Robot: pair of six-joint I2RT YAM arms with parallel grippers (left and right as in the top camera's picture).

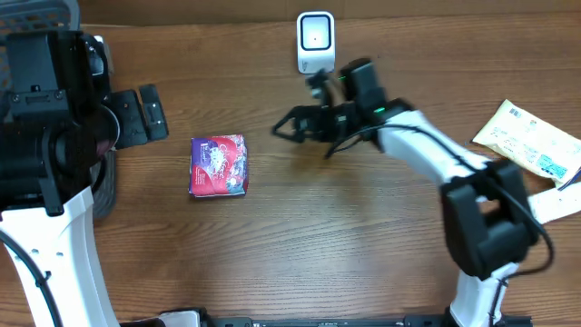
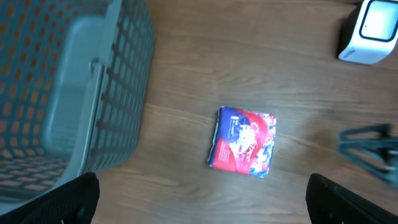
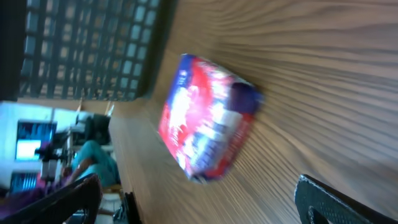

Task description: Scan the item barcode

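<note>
Zero progress showing, I reckon: red-blue packet point(image 1: 219, 166) lies loose on the table point(image 1: 318, 236), left gripper point(image 1: 155, 113) and right gripper point(image 1: 281, 128) both spread apart, empty, so pickup and pass before scanner point(image 1: 315, 38) remain.

From here the desk point(image 1: 345, 245) reads to me as brown wood grain, smooth with a low sheen. The small red-and-blue packet point(image 1: 219, 166) looks wrapped in glossy film. The basket point(image 2: 93, 81) is matt grey plastic lattice. The scanner point(image 1: 315, 41) has a smooth white plastic shell.
</note>
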